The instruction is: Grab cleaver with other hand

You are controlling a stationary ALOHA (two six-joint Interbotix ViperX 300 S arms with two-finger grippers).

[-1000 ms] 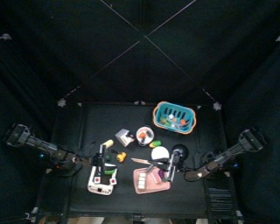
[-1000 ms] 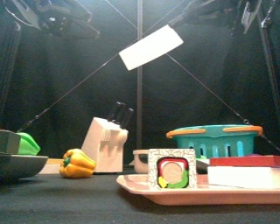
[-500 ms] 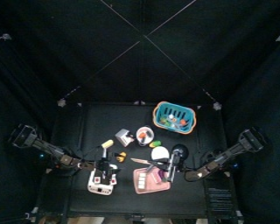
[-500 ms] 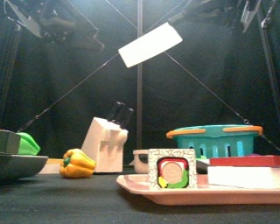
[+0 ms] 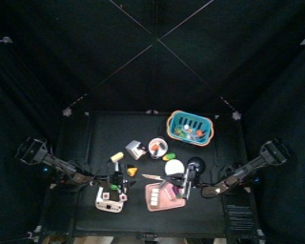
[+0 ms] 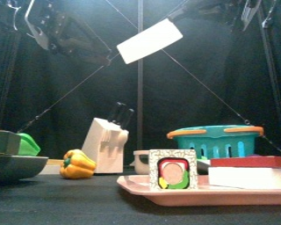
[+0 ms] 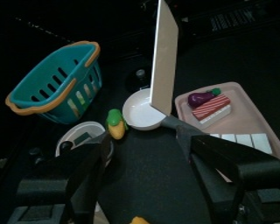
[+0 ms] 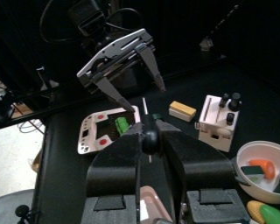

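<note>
The cleaver point(image 6: 151, 41) hangs high over the table, its white blade tilted. My right gripper point(image 8: 146, 144) is shut on its dark handle, and the blade point(image 8: 139, 131) shows edge-on between the jaws. In the left wrist view the blade point(image 7: 166, 61) stands upright ahead of my left gripper point(image 7: 154, 147), which is open and empty and short of the handle. The left gripper also shows in the right wrist view point(image 8: 125, 59), jaws spread and facing the cleaver, and high at the left in the front view point(image 6: 38, 28).
Below are a teal basket point(image 6: 213, 141), a pink tray point(image 6: 202, 190) with food pieces, a white knife block point(image 6: 105, 143), a yellow pepper point(image 6: 75, 163), a white bowl point(image 7: 146, 107) and a dark bowl with something green point(image 6: 7, 158) at the left.
My left gripper has come down a little and is still close to the cleaver. The cleaver has stayed at about the same height in the right gripper.
</note>
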